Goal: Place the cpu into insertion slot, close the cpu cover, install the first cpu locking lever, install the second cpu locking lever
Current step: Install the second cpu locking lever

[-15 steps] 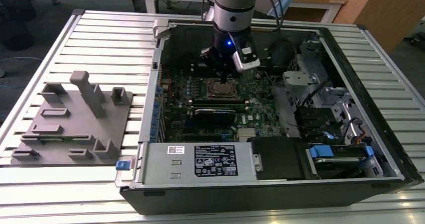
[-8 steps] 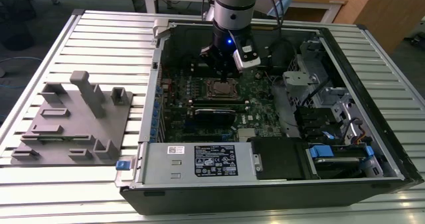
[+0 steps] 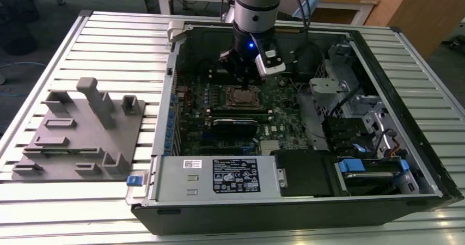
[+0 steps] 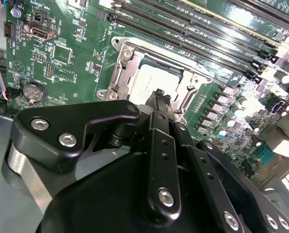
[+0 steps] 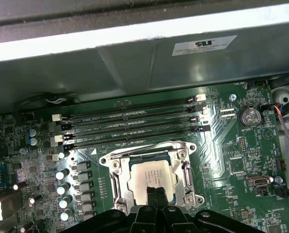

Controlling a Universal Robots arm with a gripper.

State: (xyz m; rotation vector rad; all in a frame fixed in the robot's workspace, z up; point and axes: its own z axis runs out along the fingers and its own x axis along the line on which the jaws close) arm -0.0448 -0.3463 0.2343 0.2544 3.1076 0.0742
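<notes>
**Exterior view: shut jaws poised over the seated cpu**

You had the arm (image 3: 256, 5) reaching straight down into the open computer case (image 3: 291, 216). The case lay on the slatted surface (image 3: 109, 38), and a grey parts tray (image 3: 73, 141) sat beside it on the exterior view's left.

Inside the case the green motherboard (image 5: 232, 155) lay flat. Its long black memory slots (image 5: 130, 121) ran side by side just beyond the socket.

The relation your move turned on was simple: the socket lay directly under the tool, with the jaws' tips over the near edge of the chip. In both wrist views the two black fingertips (image 5: 152, 193) stood pressed together with nothing between them. You could not tell from these views whether they touched the metal or hung just above it.

As for what held what:
- **The cpu cover:** the cpu cover (image 5: 116, 180) lay down flat as a silver frame around the socket.
- **The insertion slot:** the dark rim of the insertion slot (image 5: 152, 157) showed inside that frame.
- **The cpu:** the cpu (image 5: 149, 174) was seated in the slot, square to the frame, its dull silver top showing through the window.

By my reading the chip was placed and the cover lowered. Whether either locking lever was latched, I could not make out.
</notes>
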